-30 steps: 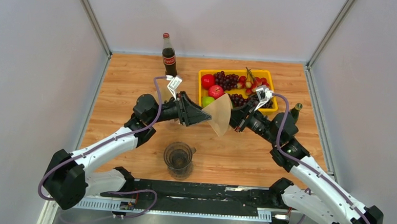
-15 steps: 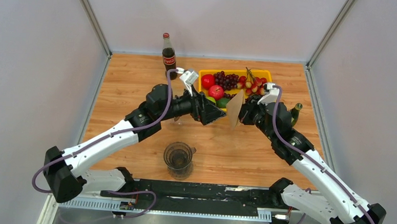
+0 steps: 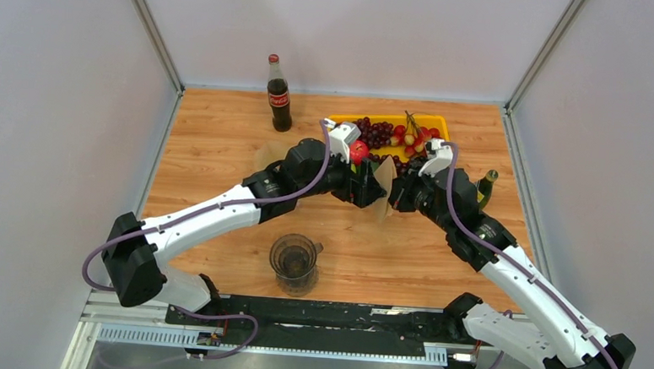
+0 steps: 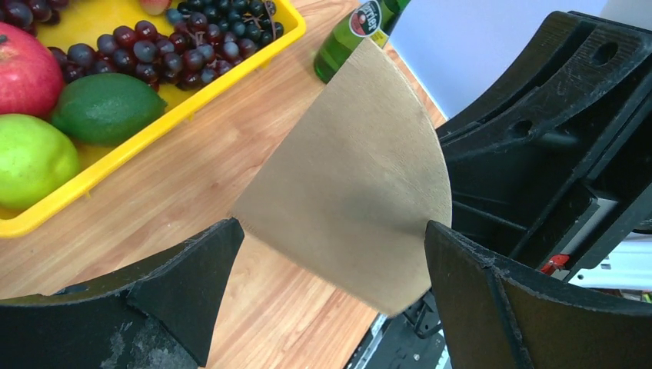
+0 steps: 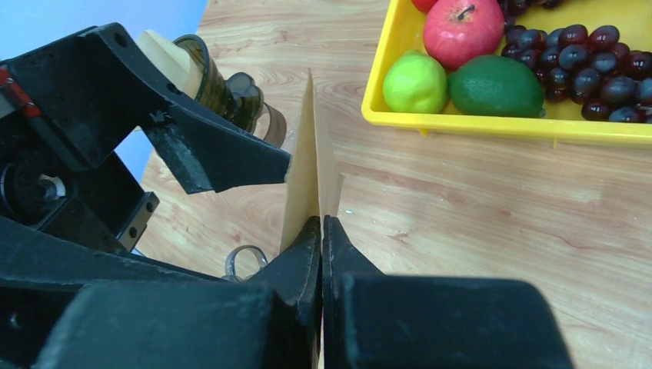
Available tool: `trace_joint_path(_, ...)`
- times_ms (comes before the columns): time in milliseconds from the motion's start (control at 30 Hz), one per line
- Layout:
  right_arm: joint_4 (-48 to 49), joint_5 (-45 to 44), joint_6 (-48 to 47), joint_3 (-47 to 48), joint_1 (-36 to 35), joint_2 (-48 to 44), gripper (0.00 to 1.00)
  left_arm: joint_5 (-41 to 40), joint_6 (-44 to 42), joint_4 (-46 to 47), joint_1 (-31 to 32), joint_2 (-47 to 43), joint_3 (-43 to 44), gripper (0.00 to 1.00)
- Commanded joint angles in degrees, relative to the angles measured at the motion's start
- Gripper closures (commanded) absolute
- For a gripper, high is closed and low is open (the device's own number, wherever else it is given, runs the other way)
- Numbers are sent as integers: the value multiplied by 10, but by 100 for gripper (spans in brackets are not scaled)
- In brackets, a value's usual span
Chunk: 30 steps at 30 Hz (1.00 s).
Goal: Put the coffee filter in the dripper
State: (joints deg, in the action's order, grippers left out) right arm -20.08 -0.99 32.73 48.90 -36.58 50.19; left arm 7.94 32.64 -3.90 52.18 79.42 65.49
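The tan paper coffee filter [image 3: 383, 187] hangs in the air above the table's middle, seen edge-on in the right wrist view [image 5: 311, 173] and flat in the left wrist view [image 4: 357, 173]. My right gripper [image 5: 321, 227] is shut on the filter's edge. My left gripper [image 4: 332, 238] is open, its two fingers on either side of the filter's lower part, not pressing it. It shows in the top view [image 3: 367, 185] facing the right gripper [image 3: 393, 190]. The dark glass dripper [image 3: 294, 263] stands farther back, behind my left arm, and shows in the right wrist view [image 5: 231, 88].
A yellow tray [image 3: 432, 121] of grapes, apples, limes and cherries lies at the back right. A cola bottle [image 3: 278, 94] stands at the back. A green bottle [image 3: 485, 184] stands right of the tray, beside my right arm.
My left arm has reached right, bringing its open gripper around the filter. My right gripper has turned the filter edge-on and holds it near the same spot.
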Motion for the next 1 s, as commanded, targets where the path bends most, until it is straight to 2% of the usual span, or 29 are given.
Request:
trace_joint_path(0,30,15,4,8,-2,-14,100,-1,-12,14,13,0,32,0)
trace_joint_path(500,5,-36,46,35,-2,19,100,-86,-94,-33,69,-21,14,0)
trace_joint_path(733,-11,-50,48,43,-2,27,100,-169,-105,-63,83,-23,13,0)
trace_joint_path(967,-22,-59,48,44,-2,31,100,-200,-104,-72,85,-37,9,0)
